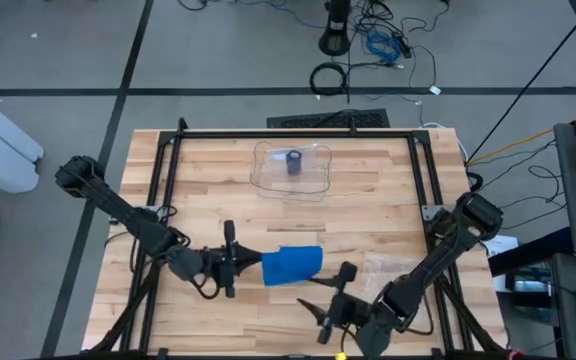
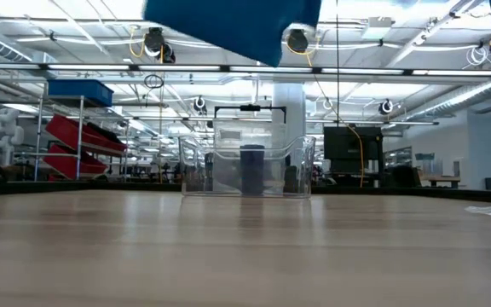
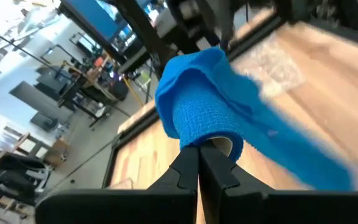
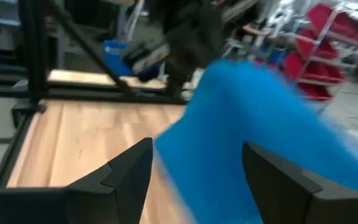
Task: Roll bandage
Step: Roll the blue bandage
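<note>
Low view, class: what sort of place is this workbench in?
Probably a large workshop or lab hall: red bins on racks, ceiling strip lights, and a wooden table with a clear tray.

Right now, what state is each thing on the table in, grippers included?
blue bandage: partly unrolled, held above the table
left gripper: shut on the blue bandage's roll end
right gripper: open, at the bandage's loose end
clear tray: on the table, holding an upright dark roll
</note>
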You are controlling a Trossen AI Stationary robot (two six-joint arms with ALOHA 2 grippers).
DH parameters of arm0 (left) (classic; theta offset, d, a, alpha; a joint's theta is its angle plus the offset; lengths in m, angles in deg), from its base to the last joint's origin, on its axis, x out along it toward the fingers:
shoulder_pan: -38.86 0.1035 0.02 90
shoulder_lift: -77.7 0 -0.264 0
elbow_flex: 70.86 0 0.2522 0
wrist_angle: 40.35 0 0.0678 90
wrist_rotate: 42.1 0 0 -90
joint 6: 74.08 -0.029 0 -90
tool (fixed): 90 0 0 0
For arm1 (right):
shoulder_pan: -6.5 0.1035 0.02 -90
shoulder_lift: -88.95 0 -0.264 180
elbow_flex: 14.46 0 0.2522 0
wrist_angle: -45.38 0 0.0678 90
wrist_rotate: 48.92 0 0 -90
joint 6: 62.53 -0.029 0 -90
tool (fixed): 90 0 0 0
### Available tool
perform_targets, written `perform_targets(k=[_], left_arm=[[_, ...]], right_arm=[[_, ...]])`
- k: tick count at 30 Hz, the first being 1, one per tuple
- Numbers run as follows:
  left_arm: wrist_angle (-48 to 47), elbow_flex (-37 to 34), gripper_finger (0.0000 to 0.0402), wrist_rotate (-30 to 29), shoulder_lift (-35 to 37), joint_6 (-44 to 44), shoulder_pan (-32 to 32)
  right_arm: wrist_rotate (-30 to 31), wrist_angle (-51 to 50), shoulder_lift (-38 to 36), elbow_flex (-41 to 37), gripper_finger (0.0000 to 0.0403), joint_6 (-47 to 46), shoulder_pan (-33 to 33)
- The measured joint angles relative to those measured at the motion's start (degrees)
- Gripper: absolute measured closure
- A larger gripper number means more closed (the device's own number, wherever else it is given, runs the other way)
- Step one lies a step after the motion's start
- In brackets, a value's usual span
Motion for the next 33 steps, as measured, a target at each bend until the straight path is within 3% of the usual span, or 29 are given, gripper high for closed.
perform_targets(k=[5,8,10,19,33], left_arm=[[-0.05,0.01,0.0402,1.96,0.0,0.17,1.12],[-0.31,0.02,0.0402,5.68,-0.02,0.63,2.5],[-0.12,0.02,0.0402,6.96,-0.02,1.69,3.33],[-0.05,0.02,0.0402,8.44,-0.02,9.55,6.17],[-2.46,0.02,0.0402,10.25,-0.09,13.09,6.65]], right_arm=[[11.51,-12.28,-4.8,0.0,0.0187,-7.08,3.31],[7.86,-21.22,-7.31,-0.09,0.0194,-16.04,3.77],[6.29,-23.25,-7.3,-0.67,0.0196,-16.53,3.61],[5.24,-17.25,-2.17,-0.9,0.0191,8.85,-1.44],[8.82,-4.05,-1.57,-0.9,0.0209,27.24,-4.21]])
